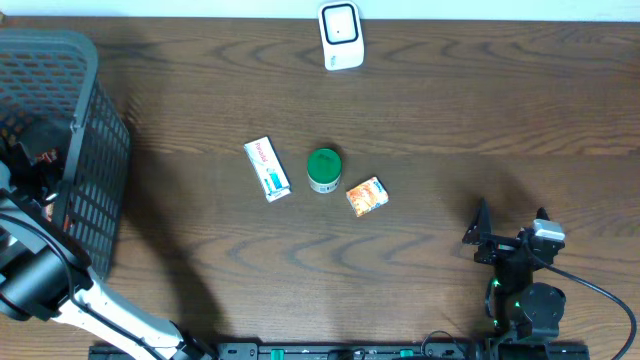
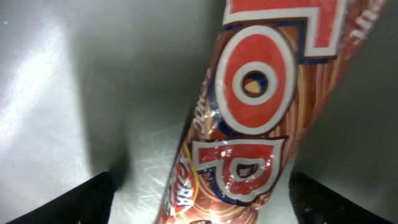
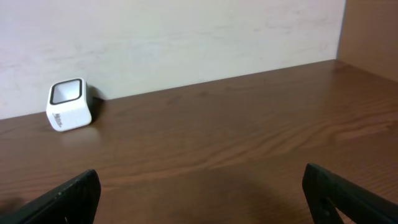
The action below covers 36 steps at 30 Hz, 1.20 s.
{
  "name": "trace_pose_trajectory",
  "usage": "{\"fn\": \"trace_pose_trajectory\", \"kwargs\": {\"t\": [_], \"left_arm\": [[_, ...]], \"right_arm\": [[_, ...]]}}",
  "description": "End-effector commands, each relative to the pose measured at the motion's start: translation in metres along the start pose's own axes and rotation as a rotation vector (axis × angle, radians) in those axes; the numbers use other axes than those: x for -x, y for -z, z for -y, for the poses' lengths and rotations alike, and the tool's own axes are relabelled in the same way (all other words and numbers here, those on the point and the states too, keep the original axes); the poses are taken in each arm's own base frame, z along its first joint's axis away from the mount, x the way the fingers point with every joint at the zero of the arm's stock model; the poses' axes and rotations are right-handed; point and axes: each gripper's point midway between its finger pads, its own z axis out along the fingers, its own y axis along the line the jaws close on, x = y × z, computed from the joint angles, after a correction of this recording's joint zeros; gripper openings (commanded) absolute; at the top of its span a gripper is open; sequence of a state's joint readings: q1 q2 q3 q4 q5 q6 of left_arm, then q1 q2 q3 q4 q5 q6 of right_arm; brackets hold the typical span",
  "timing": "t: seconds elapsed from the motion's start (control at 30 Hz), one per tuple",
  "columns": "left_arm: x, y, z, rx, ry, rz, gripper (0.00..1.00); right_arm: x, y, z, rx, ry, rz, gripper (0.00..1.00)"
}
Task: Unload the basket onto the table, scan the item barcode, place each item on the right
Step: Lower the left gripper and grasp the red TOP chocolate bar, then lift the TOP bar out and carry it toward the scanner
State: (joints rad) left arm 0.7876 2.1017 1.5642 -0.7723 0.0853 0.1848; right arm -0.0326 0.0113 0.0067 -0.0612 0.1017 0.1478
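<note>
At the far left of the table [image 1: 420, 120] stood a dark mesh basket [image 1: 95, 110], and the left arm [image 1: 45, 275] reached up from the near edge and down into it. The left gripper [image 2: 199, 202] hung over a shiny brown and red snack packet [image 2: 249, 106] with big white-edged letters, which lay slanted on a grey surface. The jaws were spread, one dark finger [image 2: 74, 202] on each side of the packet. The left finger stood clear of the wrapper. The other came just beside its edge, and I could not tell whether it touched.

Near the middle of the table three things lay in a loose row, close together but apart. They were a white box [image 1: 267, 169] with pink and teal print, a jar with a green lid [image 1: 323, 170], and a small orange pack [image 1: 367, 196]. Beyond them, at the far edge against the pale wall, sat the white scanner [image 1: 341, 36] with its dark window.

At the near right the right gripper [image 1: 510, 238] was held up over bare wood, well away from everything else. Its jaws were spread wide with nothing between them, and its camera looked across the table at the scanner.
</note>
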Motion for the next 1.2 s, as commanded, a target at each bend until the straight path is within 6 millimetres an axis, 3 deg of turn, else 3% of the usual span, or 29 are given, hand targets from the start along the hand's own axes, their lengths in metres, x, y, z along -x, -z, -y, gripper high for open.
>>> {"fn": "trace_pose_trajectory", "kwargs": {"t": [0.0, 0.07, 0.17, 0.33, 0.5, 0.6, 0.7, 0.87, 1.0, 1.07, 1.17], "left_arm": [[-0.028, -0.026, 0.003, -0.019, -0.005, -0.087, 0.66], [-0.029, -0.026, 0.003, -0.018, -0.004, -0.088, 0.33], [-0.028, -0.025, 0.003, -0.018, 0.006, -0.087, 0.08], [-0.02, -0.011, 0.003, -0.015, 0.054, -0.072, 0.08], [0.005, 0.045, 0.002, -0.005, 0.052, 0.033, 0.08], [0.025, 0.101, 0.0, 0.007, 0.068, 0.175, 0.07], [0.04, 0.19, 0.001, 0.014, 0.12, 0.402, 0.07], [0.036, 0.311, 0.014, -0.103, 0.312, 0.734, 0.08], [0.013, 0.4, 0.071, -0.449, 0.252, 0.915, 0.07], [-0.012, 0.441, 0.117, -0.682, 0.108, 0.942, 0.07], [-0.052, 0.469, 0.171, -0.901, -0.091, 0.891, 0.07]], "right_arm": [[0.0, 0.0, 0.002, -0.008, 0.011, 0.0, 0.99], [0.0, 0.0, 0.002, -0.008, 0.011, 0.0, 0.99], [0.0, 0.0, 0.002, -0.008, 0.011, 0.0, 0.99], [0.0, 0.0, 0.002, -0.008, 0.011, 0.0, 0.99], [0.0, 0.0, 0.002, -0.008, 0.011, 0.0, 0.99], [0.0, 0.0, 0.002, -0.008, 0.011, 0.0, 0.99], [0.0, 0.0, 0.002, -0.008, 0.011, 0.0, 0.99], [0.0, 0.0, 0.002, -0.008, 0.011, 0.0, 0.99], [0.0, 0.0, 0.002, -0.008, 0.011, 0.0, 0.99], [0.0, 0.0, 0.002, -0.008, 0.011, 0.0, 0.99], [0.0, 0.0, 0.002, -0.008, 0.011, 0.0, 0.99]]}}
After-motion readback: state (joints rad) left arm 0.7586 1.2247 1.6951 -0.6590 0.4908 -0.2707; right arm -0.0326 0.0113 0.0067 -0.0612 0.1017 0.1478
